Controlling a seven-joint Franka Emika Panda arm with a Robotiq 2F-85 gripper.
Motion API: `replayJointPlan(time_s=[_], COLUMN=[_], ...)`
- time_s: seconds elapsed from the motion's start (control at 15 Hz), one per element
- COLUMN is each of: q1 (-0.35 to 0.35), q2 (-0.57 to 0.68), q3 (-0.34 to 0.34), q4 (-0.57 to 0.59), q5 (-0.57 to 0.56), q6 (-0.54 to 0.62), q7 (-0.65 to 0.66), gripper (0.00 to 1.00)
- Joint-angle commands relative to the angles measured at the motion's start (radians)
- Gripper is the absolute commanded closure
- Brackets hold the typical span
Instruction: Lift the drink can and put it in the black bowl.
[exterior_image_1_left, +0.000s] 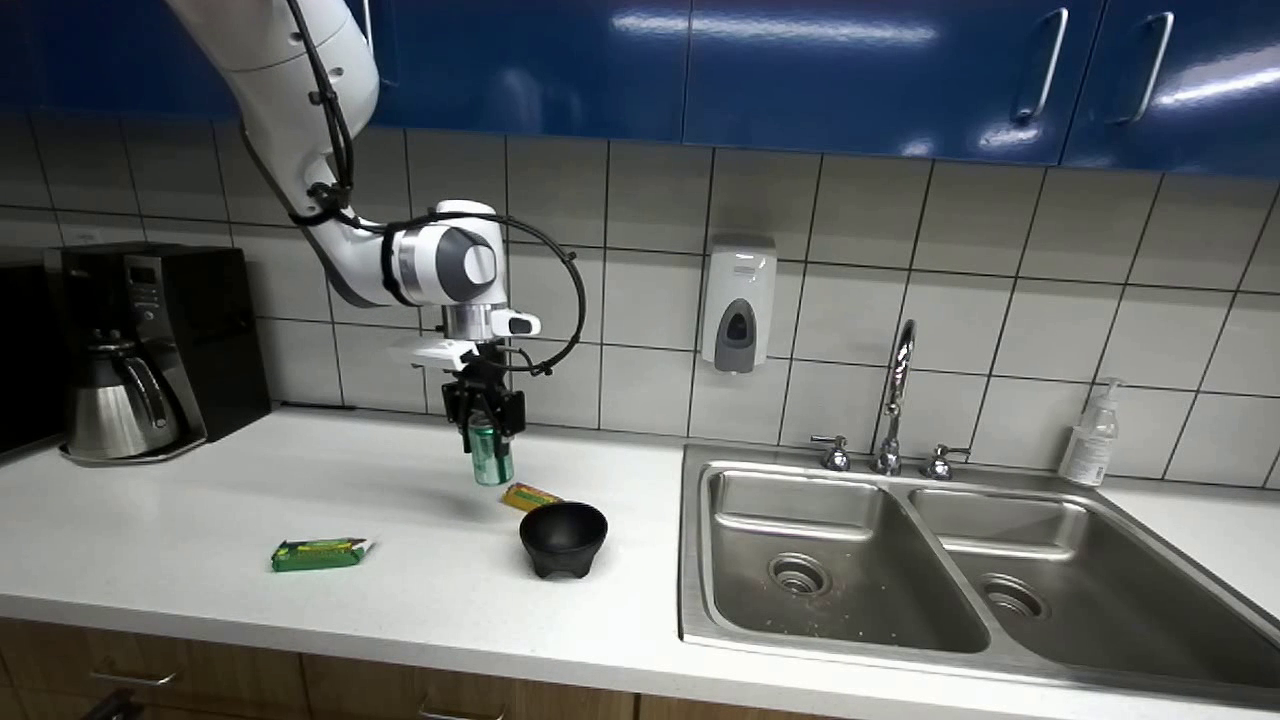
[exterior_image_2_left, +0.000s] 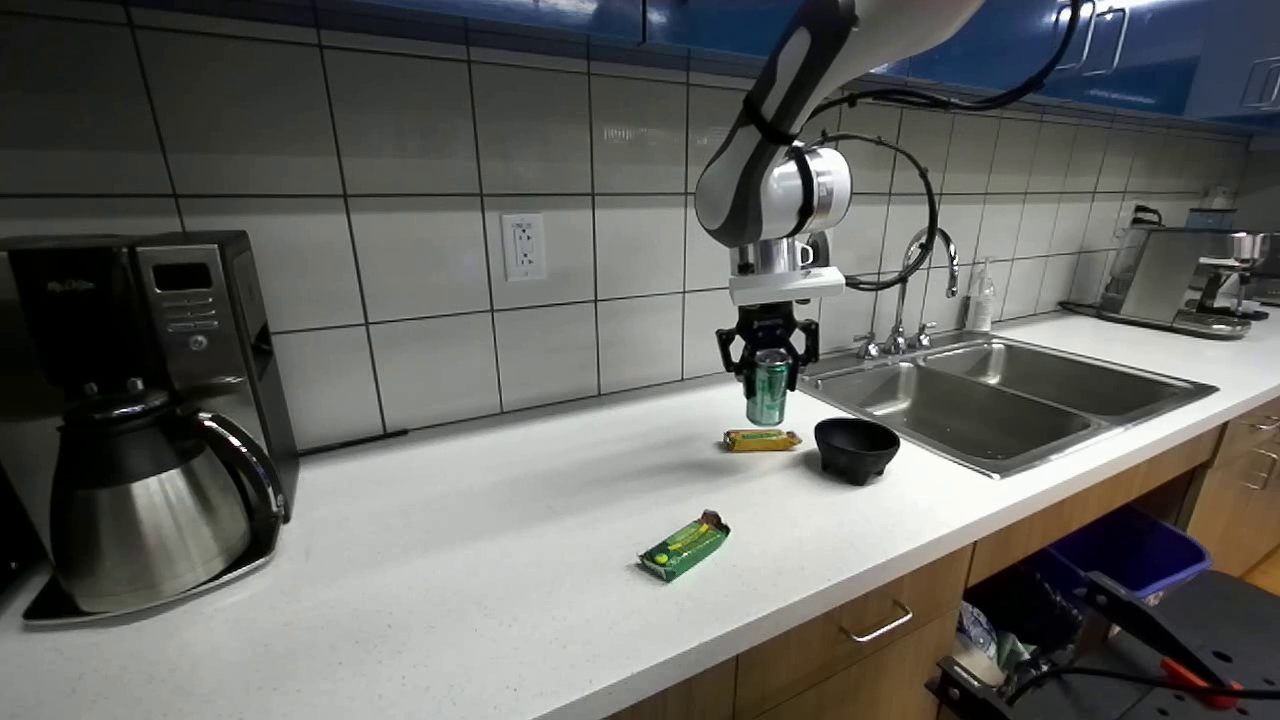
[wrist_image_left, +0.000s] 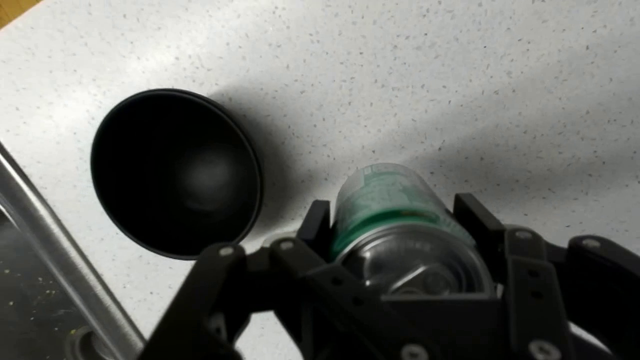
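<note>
Grasping the can near the tabletop's back edge, the claw must reach the bowl, set nearer the front edge. Insufficient carry height could tip the bowl; off-center lowering could lodge the can on the bowl's rim.

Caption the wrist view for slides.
Black jointed tool gripping a green cylindrical drink can; at left, round black bowl on speckled white countertop.

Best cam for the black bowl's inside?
Wrist view: it looks down into the black bowl, showing it largest, with its dark interior and most of the rim. Both exterior views see it smaller and from the side: its outer wall, how it sits on the white countertop, and only part of the inside.
</note>
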Motion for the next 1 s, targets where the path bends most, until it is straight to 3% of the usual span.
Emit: replayJointPlan(time_s=[0.0, 0.93], q1=[-0.02, -0.089], q2=[-0.069, -0.124], q3=[-0.005, -0.061], q4=[-0.072, -0.172], q5=[-0.017, -0.017], q6=[0.023, 0.064], q7=[0.001, -0.009], gripper=[0.59, 0.59])
